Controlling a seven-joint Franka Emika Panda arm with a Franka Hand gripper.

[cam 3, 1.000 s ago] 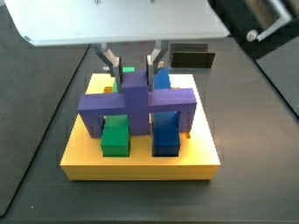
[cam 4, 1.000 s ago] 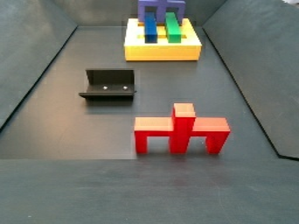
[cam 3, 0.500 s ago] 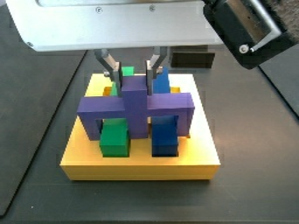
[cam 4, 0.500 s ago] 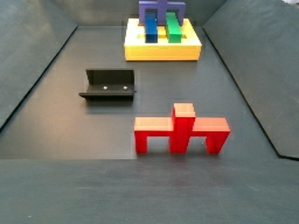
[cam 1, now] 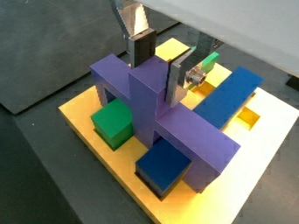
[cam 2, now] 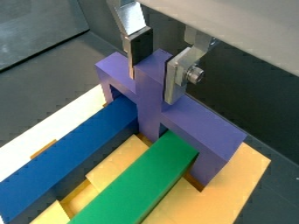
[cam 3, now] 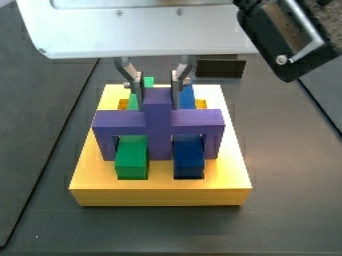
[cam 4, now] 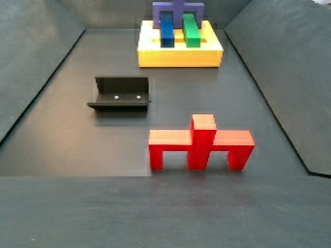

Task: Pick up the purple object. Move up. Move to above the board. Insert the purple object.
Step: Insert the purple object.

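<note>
The purple object (cam 3: 134, 122) stands on the yellow board (cam 3: 160, 190), its legs straddling the green bar (cam 3: 131, 158) and the blue bar (cam 3: 190, 158). My gripper (cam 3: 156, 88) hangs directly over it, fingers on either side of the central stem, shut on it. Both wrist views show the dark pads against the stem of the purple object (cam 1: 176, 131) (cam 2: 193, 131), with the gripper (cam 1: 160, 74) (cam 2: 158, 77) at its top. In a side view the purple object (cam 4: 165, 12) sits at the far end on the board (cam 4: 179, 56); the gripper is cut off there.
A red piece (cam 4: 200, 147) of similar shape stands on the dark floor nearer the camera. The fixture (cam 4: 120, 95) sits left of centre between it and the board. Sloped dark walls enclose the floor on both sides.
The purple object and my gripper have sunk slightly lower onto the board. The fingers stay around the stem.
</note>
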